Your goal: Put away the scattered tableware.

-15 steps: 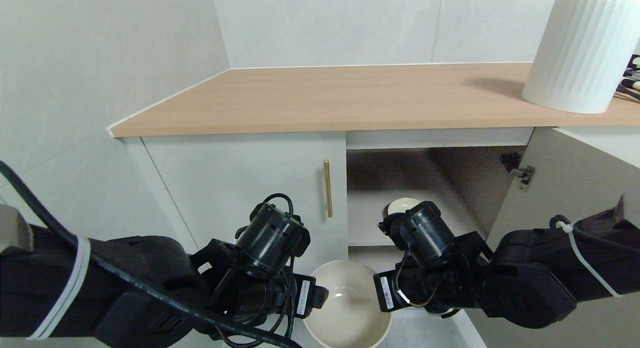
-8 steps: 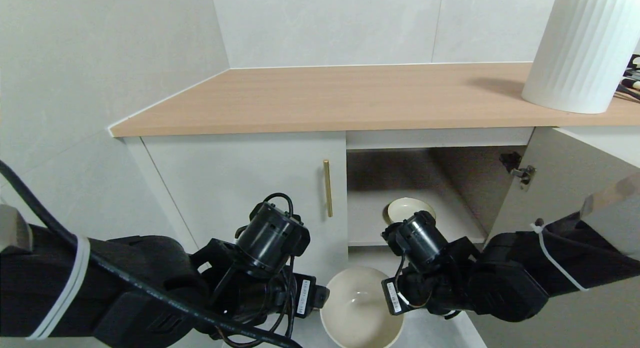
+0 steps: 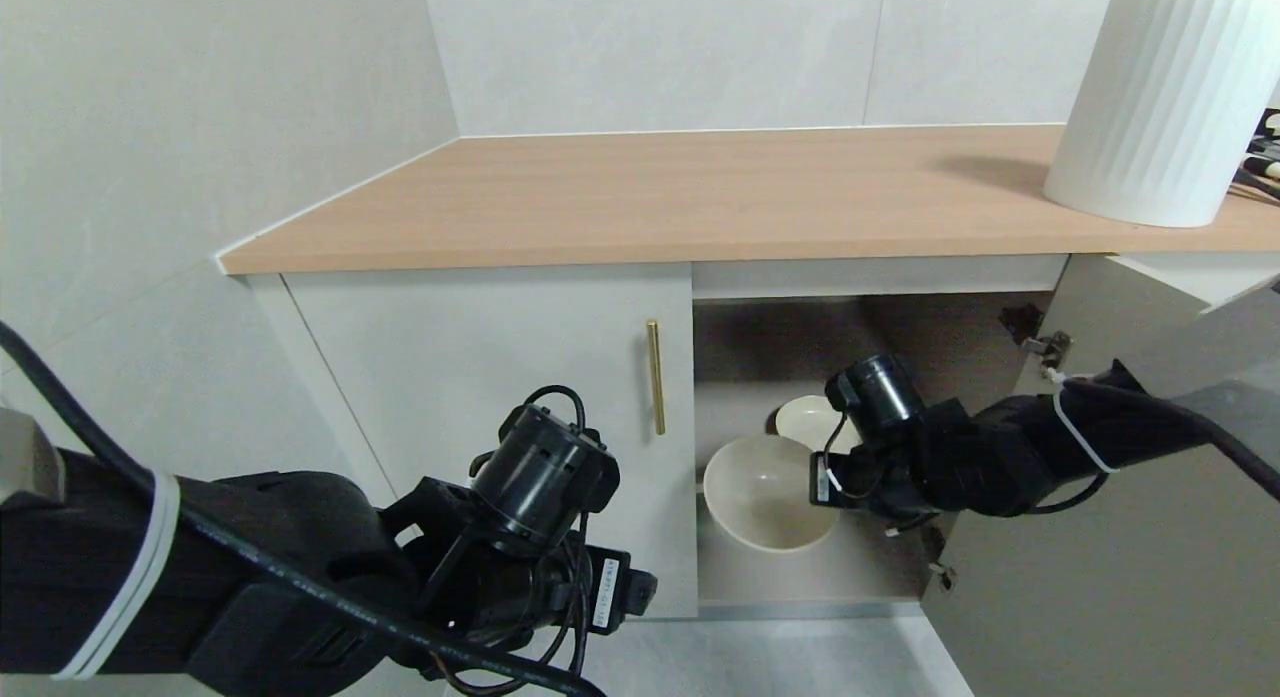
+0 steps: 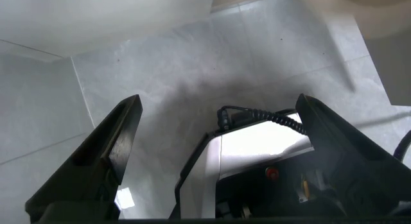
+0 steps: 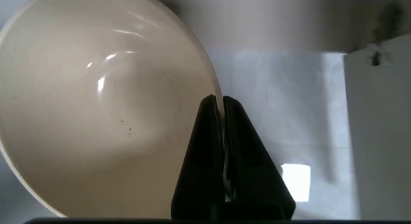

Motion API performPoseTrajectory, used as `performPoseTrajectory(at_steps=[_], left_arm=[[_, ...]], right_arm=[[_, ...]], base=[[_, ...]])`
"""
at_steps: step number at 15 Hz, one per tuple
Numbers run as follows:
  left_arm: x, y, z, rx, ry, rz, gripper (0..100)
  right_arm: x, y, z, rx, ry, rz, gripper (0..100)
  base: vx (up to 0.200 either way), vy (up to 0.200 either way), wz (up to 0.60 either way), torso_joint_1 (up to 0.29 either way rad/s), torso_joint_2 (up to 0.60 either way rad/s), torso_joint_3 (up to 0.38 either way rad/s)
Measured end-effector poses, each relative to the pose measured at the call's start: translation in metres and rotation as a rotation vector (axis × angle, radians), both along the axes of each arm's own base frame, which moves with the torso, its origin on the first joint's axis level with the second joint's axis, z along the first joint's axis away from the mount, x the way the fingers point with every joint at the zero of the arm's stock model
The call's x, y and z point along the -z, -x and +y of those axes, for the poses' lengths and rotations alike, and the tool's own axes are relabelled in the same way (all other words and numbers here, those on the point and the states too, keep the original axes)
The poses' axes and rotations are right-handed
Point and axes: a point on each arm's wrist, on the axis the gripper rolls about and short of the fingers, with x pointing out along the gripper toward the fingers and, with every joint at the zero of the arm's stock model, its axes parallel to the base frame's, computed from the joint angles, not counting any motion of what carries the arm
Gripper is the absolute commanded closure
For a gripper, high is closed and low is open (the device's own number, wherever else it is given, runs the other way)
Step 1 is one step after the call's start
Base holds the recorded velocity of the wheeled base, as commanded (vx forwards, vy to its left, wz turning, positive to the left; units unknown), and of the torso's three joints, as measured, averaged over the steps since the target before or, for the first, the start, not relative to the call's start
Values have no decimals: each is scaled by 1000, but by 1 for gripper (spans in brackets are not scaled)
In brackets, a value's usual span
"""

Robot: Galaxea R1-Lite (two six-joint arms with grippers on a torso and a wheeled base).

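The left gripper (image 4: 218, 102) was held low before the closed cabinet door (image 3: 480, 377), its fingers spread wide with nothing between them. Beyond it, the large bowl (image 3: 765, 492) was pinched by its rim in the right gripper (image 5: 219, 105), which was clamped tight. The bowl was held tilted at the mouth of the open cabinet (image 3: 880, 277) and not yet set down. Behind it, a smaller bowl (image 3: 800, 417) was already stowed on the shelf (image 3: 730, 427). Setting down and releasing the large bowl were judged to be left.
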Motion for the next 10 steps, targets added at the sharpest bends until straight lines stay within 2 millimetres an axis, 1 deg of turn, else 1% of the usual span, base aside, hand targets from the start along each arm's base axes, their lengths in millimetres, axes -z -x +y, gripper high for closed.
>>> performPoseTrajectory(at_steps=[2, 5, 10], left_arm=[[0, 0, 0, 0, 0, 0, 0], [0, 0, 0, 0, 0, 0, 0], [0, 0, 0, 0, -1, 1, 0]], right_arm=[[-1, -22, -10, 102, -57, -21, 100], [0, -47, -24, 207, -121, -45, 100], [3, -70, -38, 295, -165, -71, 100]], base=[[0, 0, 0, 0, 0, 0], [0, 0, 0, 0, 0, 0], [0, 0, 0, 0, 0, 0]])
